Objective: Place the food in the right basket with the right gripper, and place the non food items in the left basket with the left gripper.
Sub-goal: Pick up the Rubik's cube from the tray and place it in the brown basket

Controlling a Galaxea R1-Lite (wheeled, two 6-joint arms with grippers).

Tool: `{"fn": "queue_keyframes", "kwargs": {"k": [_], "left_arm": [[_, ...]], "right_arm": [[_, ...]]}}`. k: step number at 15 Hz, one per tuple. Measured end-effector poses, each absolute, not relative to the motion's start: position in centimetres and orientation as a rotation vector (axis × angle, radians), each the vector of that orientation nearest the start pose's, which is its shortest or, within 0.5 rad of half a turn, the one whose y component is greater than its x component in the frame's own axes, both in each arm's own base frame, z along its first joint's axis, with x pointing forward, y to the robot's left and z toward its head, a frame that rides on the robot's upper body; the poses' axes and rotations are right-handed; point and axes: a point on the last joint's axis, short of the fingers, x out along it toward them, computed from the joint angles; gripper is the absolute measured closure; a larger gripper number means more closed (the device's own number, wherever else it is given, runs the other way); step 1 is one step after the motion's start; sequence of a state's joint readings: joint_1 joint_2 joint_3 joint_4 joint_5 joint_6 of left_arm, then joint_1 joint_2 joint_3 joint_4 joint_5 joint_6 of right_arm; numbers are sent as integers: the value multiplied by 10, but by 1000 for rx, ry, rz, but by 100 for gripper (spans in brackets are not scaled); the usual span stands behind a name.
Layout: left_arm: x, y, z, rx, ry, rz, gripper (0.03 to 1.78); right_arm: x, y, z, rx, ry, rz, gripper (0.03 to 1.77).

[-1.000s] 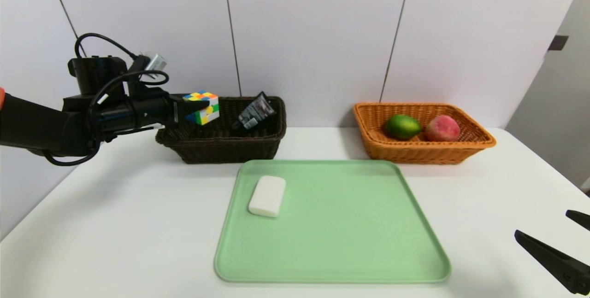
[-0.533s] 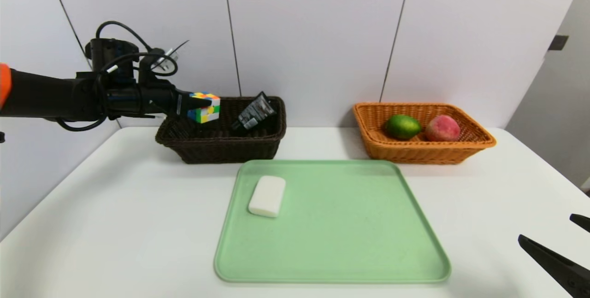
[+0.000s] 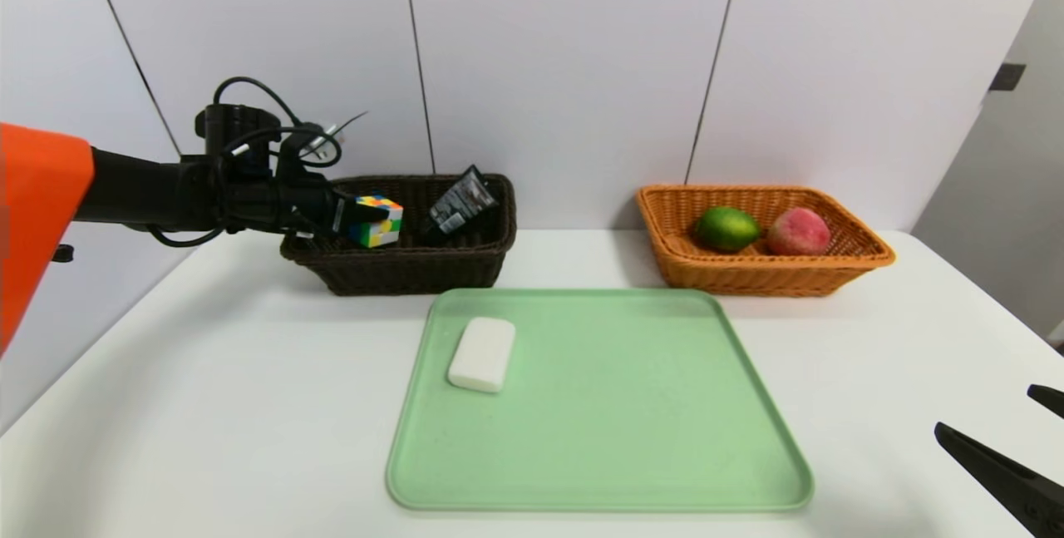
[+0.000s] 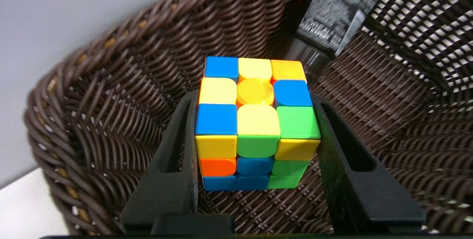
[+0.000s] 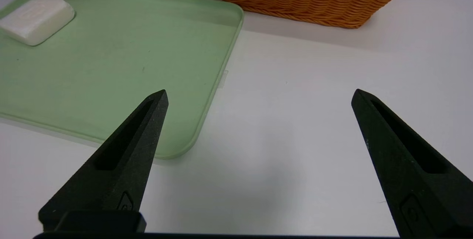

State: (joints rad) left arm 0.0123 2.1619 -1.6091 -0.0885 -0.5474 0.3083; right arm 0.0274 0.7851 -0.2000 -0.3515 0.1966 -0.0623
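Dark brown wicker surrounds the puzzle cube point(image 4: 256, 120), which the left gripper point(image 4: 255, 150) holds clamped between its two black fingers point(image 4: 173, 172), inside the near-left end of the left basket point(image 3: 399, 264) and, as far as the wrist view shows, just above its woven floor. To finish this step well, I judge the cube should be let down until it is at or almost on the weave, kept apart from the black tube point(image 3: 459, 204) leaning at the far end, and only then released; the fingers should part fully and draw back up and out without catching the rim (the side wall stands close beside the fingers).

Counting: two baskets, the brown one and the orange right basket point(image 3: 761, 272); one cube; one black tube; two fruits in the orange basket, a green lime point(image 3: 726, 228) and a reddish peach point(image 3: 798, 231); one green tray point(image 3: 632, 455) bearing one white soap bar point(image 3: 482, 353), a non-food item not yet sorted. Well away, the right gripper point(image 5: 258, 98) hangs with fingers spread wide and holding nothing, well above the table beside the tray's corner.
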Motion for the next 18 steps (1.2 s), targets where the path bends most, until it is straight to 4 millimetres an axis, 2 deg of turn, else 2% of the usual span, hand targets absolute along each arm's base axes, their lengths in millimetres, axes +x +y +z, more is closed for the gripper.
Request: {"fn": "queue_keyframes", "kwargs": {"k": [6,14,16,18], "left_arm": [[457,-6,169,185,358,-586,90],[461,-10,167,209,338,-530,90],[461,-11,168,209,336,-529,77],[462,-11,170,212,313,-529,97]], "right_arm": [[74,6,154,-41,229,230,9],[74,7,154,-42,231,232,9],[74,7,154,-42,231,232,9],[74,7,153,-41,233,232,9]]}}
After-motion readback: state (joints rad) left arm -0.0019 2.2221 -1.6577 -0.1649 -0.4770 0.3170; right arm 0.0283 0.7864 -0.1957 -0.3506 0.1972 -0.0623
